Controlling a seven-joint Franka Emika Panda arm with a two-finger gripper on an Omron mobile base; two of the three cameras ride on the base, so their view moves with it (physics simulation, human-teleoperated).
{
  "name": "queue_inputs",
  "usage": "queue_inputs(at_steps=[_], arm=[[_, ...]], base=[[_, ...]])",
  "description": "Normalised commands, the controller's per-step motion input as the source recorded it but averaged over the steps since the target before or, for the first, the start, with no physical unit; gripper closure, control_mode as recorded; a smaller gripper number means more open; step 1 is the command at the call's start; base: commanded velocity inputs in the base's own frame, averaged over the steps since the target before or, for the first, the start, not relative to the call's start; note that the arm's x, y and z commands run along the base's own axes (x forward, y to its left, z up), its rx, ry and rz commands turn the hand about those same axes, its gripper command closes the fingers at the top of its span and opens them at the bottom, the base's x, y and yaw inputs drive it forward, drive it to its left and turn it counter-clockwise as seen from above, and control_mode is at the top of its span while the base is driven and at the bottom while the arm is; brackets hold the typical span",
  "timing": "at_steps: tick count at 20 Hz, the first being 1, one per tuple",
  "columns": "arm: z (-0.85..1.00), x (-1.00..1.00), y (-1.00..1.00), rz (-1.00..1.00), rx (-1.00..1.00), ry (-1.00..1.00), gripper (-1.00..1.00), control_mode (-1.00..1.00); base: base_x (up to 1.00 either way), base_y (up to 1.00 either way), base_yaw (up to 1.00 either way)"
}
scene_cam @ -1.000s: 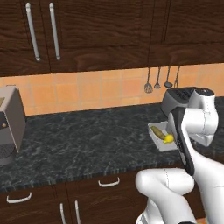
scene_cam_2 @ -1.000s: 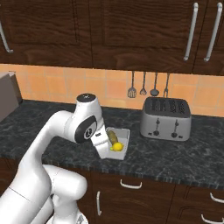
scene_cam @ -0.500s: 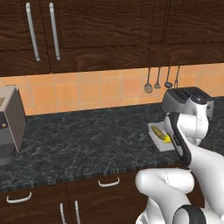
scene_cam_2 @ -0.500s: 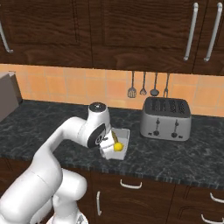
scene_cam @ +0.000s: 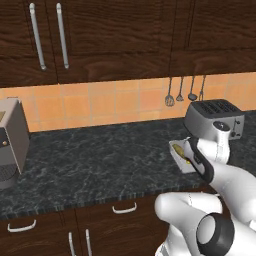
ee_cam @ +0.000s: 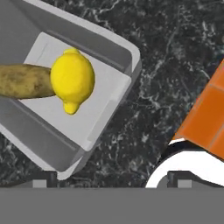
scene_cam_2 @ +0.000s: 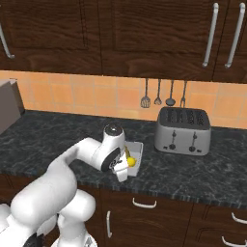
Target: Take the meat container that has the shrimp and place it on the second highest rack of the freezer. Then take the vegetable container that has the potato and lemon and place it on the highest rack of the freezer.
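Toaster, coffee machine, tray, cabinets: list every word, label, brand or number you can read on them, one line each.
No readable text in any view.
Toaster: small dark knobs and marks on its front, no letters legible.
Grey appliance at the counter's left end: one small dot on its face, no wording.
Tray holding the lemon and potato: plain, unlabelled.
Cabinets: bare wood, no signs.

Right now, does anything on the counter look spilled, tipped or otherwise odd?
Nothing stands out. The potato and lemon lie touching inside their tray, which sits flat on the counter beside the upright toaster.
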Motion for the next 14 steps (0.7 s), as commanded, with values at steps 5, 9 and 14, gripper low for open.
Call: queue_inputs(at_steps=[5, 9, 14], arm=[[-0.25, 0.26, -0.06, 0.00, 0.05, 0.01, -1.00, -1.00], [-0.17, 0.32, -0.11, 0.00, 0.05, 0.02, -1.00, -1.00], [-0.09, 0.27, -0.11, 0.00, 0.04, 0.05, -1.00, -1.00]], base=[[0.00, 0.00, 0.00], [0.00, 0.00, 0.00], [0.00, 0.00, 0.00]])
